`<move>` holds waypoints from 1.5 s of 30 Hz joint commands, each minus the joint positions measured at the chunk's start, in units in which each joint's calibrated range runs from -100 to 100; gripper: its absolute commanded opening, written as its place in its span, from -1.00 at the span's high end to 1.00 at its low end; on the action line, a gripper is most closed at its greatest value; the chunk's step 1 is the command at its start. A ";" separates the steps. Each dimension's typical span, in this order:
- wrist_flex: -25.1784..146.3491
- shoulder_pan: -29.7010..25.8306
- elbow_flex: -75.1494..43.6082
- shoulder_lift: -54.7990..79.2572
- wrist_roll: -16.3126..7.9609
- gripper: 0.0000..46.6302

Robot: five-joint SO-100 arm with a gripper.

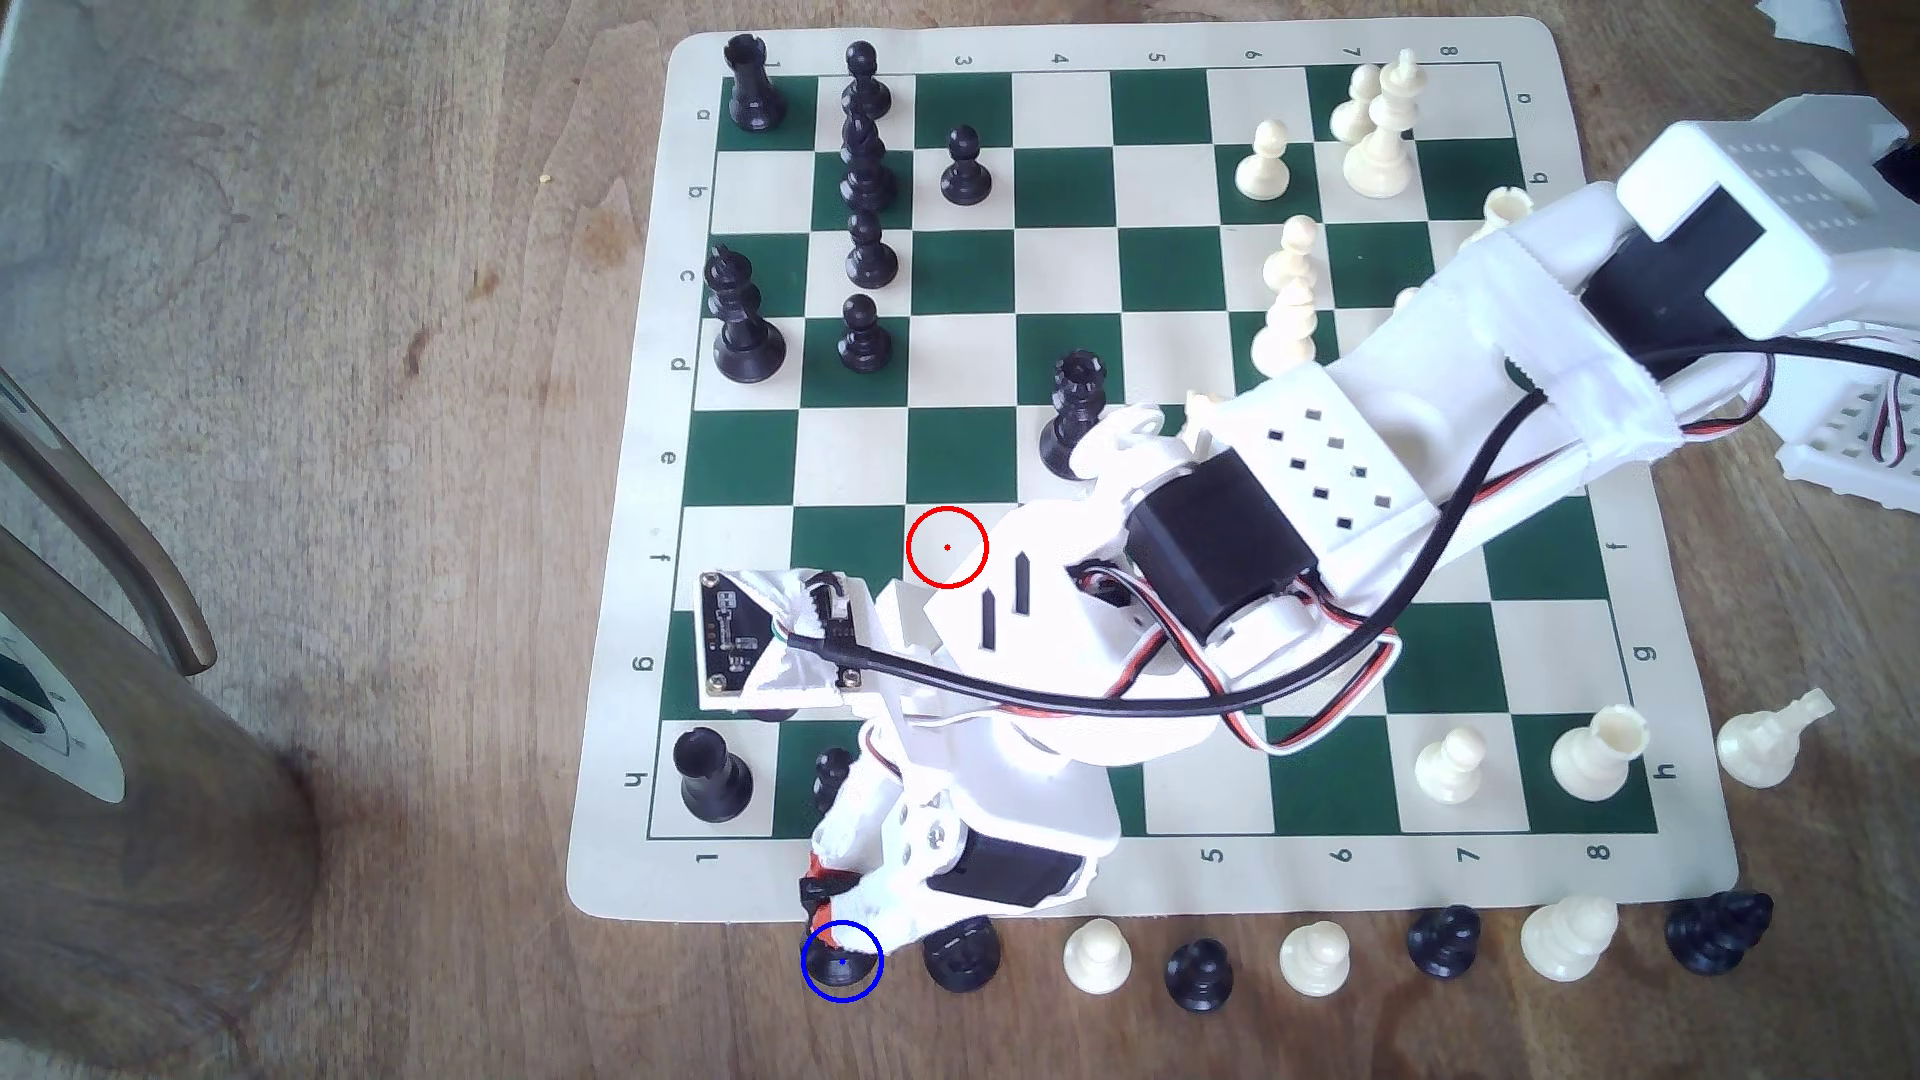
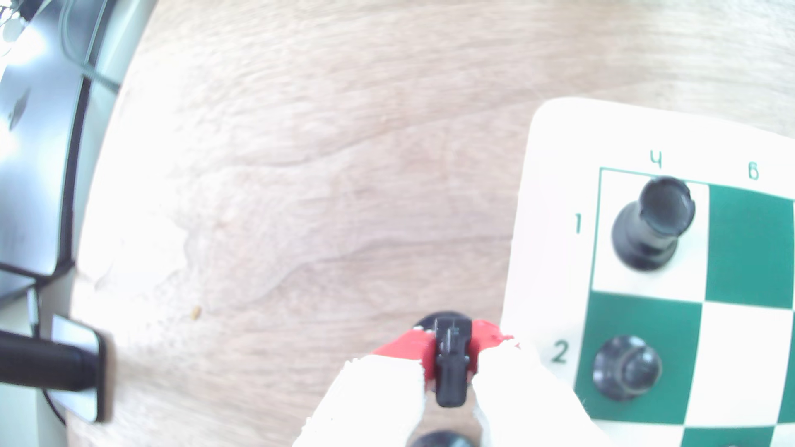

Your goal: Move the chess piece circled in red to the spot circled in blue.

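Fingers (image 2: 449, 365): mine, closed tight on the knight (image 2: 449, 369), red pads (image 2: 408, 348) pressed against both its flanks; white wrap behind the pads.
Knight: black, held upright between my pads, round base showing past the head in the wrist view. In the exterior view it sits low over bare wood just off the board's near edge, base (image 1: 840, 968) inside the blue ring (image 1: 842, 961). Cannot tell if the base touches the table (image 1: 416, 519).
Blue ring: on the table, at the exterior view's left end of the row of captured pieces, just below column 2.
Red ring (image 1: 947, 547): on a white square in row f, nothing standing in it, my arm (image 1: 1299, 488) just beside it.
Board (image 1: 623, 665): green and white mat. Black rook (image 2: 654, 223) on the corner square h1; a black pawn (image 2: 626, 367) on the green square next to it, right beside my fingers.
Row off the board: black and white pieces along the near edge, the nearest a black one (image 1: 961, 953) just to the exterior view's right of the knight.
Arm: white, reaches across the board from the exterior view's right, black cable (image 1: 1039, 696) draped over it.
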 commanded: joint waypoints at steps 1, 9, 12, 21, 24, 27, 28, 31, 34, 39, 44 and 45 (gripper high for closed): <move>-1.47 0.54 -5.66 -2.08 0.29 1.00; -1.79 0.77 -9.11 0.89 0.39 1.00; -1.79 0.85 -9.11 1.31 0.49 1.00; -1.55 1.16 -9.29 1.23 -0.24 0.45; -1.63 1.16 -9.74 0.64 -0.24 0.33; -1.63 1.16 -9.74 0.13 -0.24 0.29; -1.63 1.16 -9.56 -0.55 -0.24 0.28; -1.63 1.16 -8.75 -2.34 -0.24 0.27; -1.96 0.85 -4.21 -7.60 -0.20 0.25; -6.30 0.62 11.47 -19.82 -0.24 0.21; -7.45 0.69 23.62 -30.26 0.34 0.19; -7.94 0.85 25.80 -31.88 0.49 0.19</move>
